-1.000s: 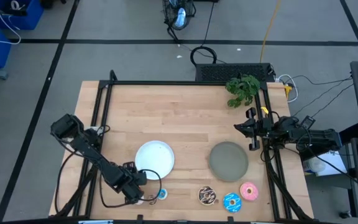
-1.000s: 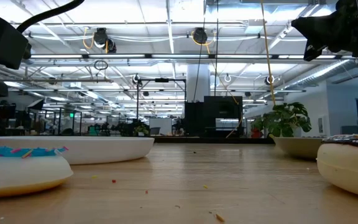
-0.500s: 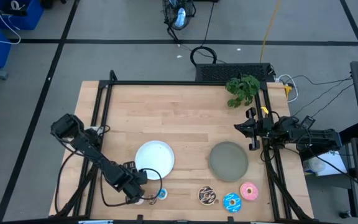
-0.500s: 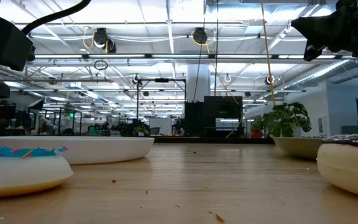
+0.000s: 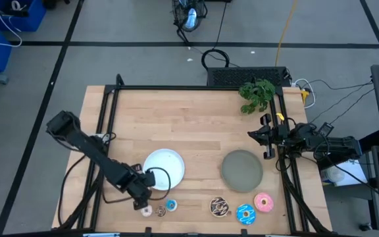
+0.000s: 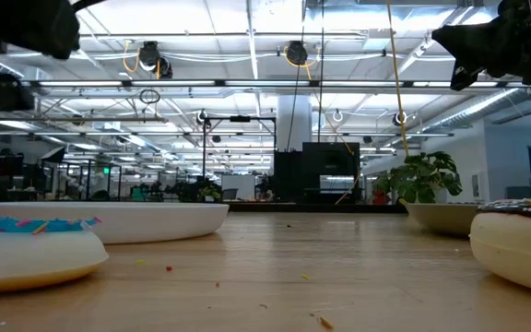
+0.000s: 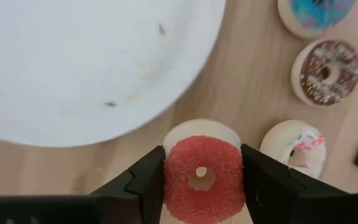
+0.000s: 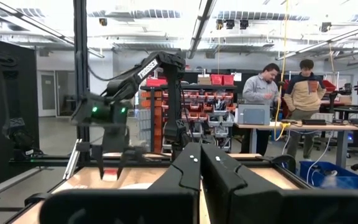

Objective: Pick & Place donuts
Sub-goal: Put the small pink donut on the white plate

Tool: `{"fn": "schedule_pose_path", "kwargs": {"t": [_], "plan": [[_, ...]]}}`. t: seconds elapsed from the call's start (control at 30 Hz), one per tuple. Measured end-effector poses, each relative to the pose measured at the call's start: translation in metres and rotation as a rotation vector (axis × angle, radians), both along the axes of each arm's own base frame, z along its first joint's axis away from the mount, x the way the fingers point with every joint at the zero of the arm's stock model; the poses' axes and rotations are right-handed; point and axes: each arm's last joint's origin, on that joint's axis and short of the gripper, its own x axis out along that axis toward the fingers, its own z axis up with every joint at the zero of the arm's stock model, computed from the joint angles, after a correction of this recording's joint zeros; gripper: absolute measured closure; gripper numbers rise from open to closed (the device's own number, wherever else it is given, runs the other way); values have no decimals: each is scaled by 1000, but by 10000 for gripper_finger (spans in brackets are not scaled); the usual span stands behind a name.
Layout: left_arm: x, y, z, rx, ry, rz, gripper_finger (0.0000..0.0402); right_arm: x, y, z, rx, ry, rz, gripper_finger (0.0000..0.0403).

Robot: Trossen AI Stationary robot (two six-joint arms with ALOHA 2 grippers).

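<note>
My left gripper (image 5: 140,192) hangs just off the near rim of the white plate (image 5: 164,166), shut on the tiny red donut (image 7: 201,177). Below it on the table lie the tiny pink-white (image 7: 297,148), brown (image 7: 327,71) and blue (image 7: 316,11) donuts. The pink-white (image 5: 147,210) and blue (image 5: 170,205) ones also show from above. Farther right along the near edge sit the chocolate sprinkled (image 5: 219,207), blue-iced (image 5: 245,213) and pink-iced (image 5: 264,202) donuts. My right gripper (image 5: 266,141) waits shut at the table's right side. My left gripper pinches the red donut between its two fingers (image 7: 149,180), one on each side of the ring's outer wall (image 7: 166,177). The fingers come from above, pointing down. The donut lies flat with its red icing up, lifted above the table.
The grey plate (image 5: 242,169) lies right of the white one. A green plant (image 5: 257,93) stands at the far right corner. A black frame rail (image 5: 107,108) runs along the left and far edges. Bare wood fills the table's middle and far half. People stand in the room beyond.
My left gripper has risen from the tiny donuts at the near edge and moved a little toward the far edge, up to the white plate's rim. Its arm has swung upward.
</note>
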Motion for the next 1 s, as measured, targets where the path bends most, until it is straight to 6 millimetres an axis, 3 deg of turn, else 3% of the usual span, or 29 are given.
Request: {"fn": "schedule_pose_path", "kwargs": {"t": [0.43,0.63,1.0], "plan": [[0,38,65,-28,-278,-35,218,0,0,-1,1,11,0,403],[-6,42,74,-9,-311,-65,218,1,0,-2,1,20,0,403],[-9,44,73,-22,-271,-9,218,1,-1,-2,7,17,-22,403]]}}
